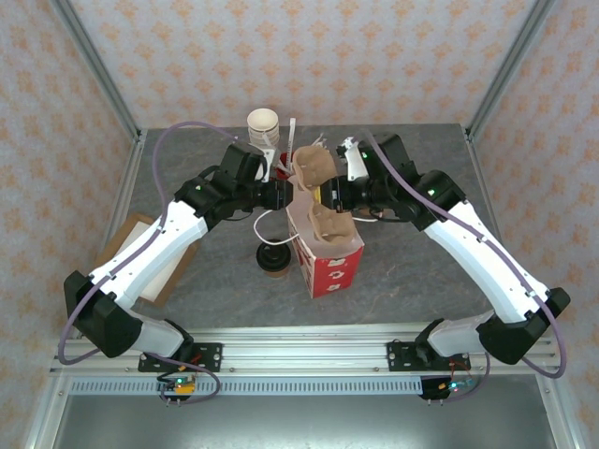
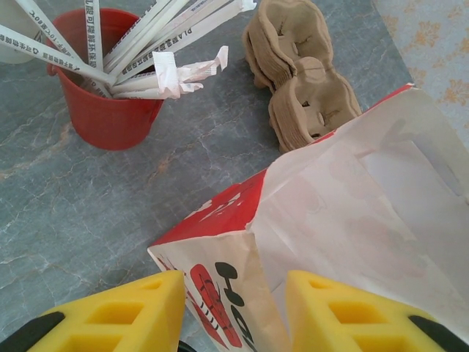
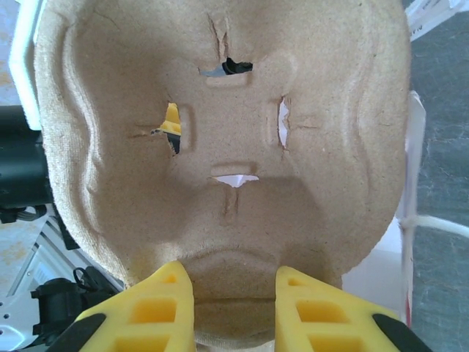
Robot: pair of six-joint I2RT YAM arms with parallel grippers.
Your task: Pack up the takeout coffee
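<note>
Takeout coffee [image 1: 273,259], a brown cup with a black lid, stands near the left gripper [image 2: 234,308], which sits astride the bag [image 2: 352,220], grip unclear; right gripper [image 3: 234,308] pinches the carrier [image 3: 220,110].

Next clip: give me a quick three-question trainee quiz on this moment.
1. True or false: the coffee is already inside the bag.
2. What does the right end effector grip? A) a straw B) the carrier C) a loose lid
3. Fill in: the straws stand in a ___ cup.

Key
1. False: it stands outside, beside the bag.
2. B
3. red
</note>
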